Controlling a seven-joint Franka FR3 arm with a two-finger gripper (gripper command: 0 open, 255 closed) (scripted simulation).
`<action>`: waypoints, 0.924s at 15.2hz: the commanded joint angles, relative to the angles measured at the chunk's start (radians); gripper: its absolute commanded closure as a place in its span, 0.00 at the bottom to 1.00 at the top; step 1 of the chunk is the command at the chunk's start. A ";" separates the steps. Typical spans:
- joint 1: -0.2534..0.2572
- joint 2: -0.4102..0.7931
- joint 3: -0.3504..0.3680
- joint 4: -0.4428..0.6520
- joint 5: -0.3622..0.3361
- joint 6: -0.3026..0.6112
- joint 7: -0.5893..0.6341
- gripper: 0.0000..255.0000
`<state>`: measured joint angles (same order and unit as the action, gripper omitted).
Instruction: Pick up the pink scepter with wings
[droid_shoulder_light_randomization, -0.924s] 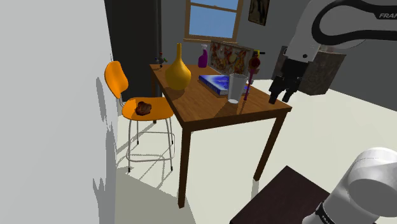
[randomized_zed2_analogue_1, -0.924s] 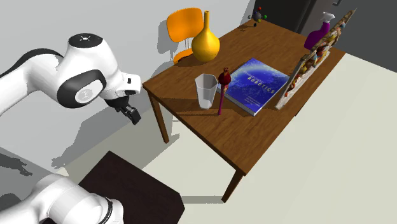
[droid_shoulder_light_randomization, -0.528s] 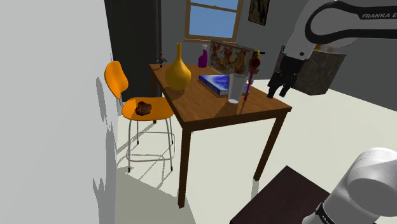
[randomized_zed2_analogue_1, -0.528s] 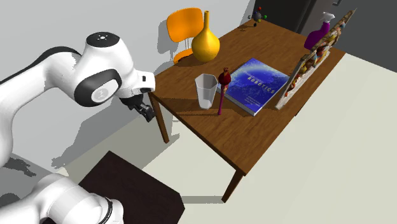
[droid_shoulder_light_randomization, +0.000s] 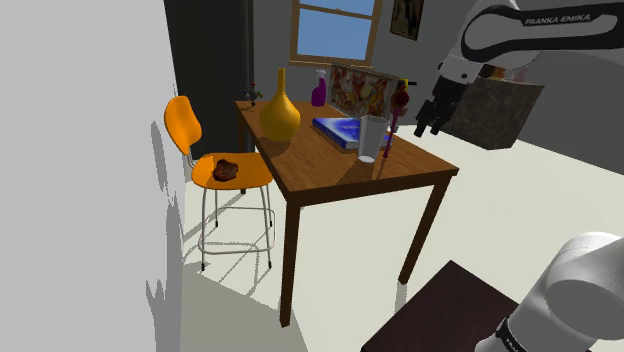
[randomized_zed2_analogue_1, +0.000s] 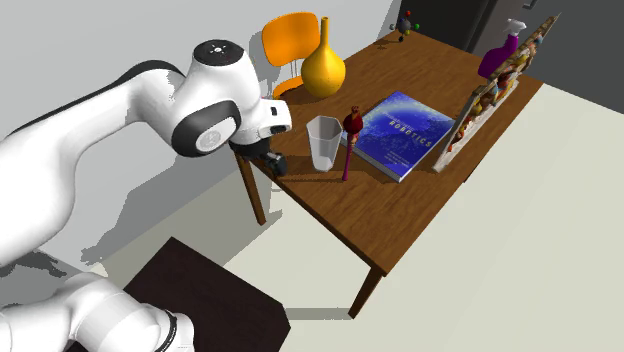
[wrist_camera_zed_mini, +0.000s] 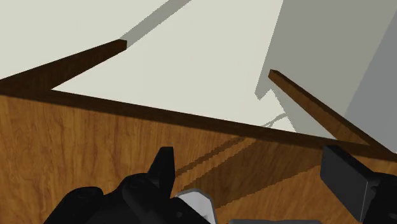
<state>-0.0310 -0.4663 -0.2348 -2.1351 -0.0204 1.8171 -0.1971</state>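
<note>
– What's the biggest thing there?

– The white arm (randomized_zed2_analogue_1: 150, 110). It bends over from its dark stand (randomized_zed2_analogue_1: 200, 295) towards a brown wooden table (randomized_zed2_analogue_1: 400, 215).

– And around the table?

– An orange chair (droid_shoulder_light_randomization: 190, 130) stands at the long edge away from the arm, beside the grey wall.

– What lies on top?

– A picture board (randomized_zed2_analogue_1: 495, 85) leans along the long edge opposite the chair. A blue book (randomized_zed2_analogue_1: 400, 130) lies flat in the middle of the table. A yellow long-necked vase (randomized_zed2_analogue_1: 323, 65) stands at the edge by the chair, and a purple spray bottle (randomized_zed2_analogue_1: 497, 55) stands at the far corner by the board.

– Anything near the arm's side?

– A pale tumbler (randomized_zed2_analogue_1: 323, 142) stands close to the corner nearest the arm.

– Where is the scepter?

– The scepter (randomized_zed2_analogue_1: 348, 150) stands nearly upright just beside the tumbler, between it and the book. It has a dark red head on a magenta shaft. I cannot make out any wings.

– And the hand?

– The black gripper (randomized_zed2_analogue_1: 275, 163) hangs at the table's edge near that same corner, close to the tumbler and apart from the scepter. In the wrist view its fingers (wrist_camera_zed_mini: 164, 168) stand well apart over the wood, with nothing between them.
</note>
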 joint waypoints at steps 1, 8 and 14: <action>0.002 0.053 -0.028 0.051 0.004 0.021 -0.046 0.00; 0.004 0.261 -0.128 0.280 0.067 0.060 -0.216 0.00; -0.022 0.471 -0.201 0.538 0.184 0.042 -0.370 0.00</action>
<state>-0.0467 -0.0330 -0.4245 -1.6402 0.1399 1.8597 -0.5391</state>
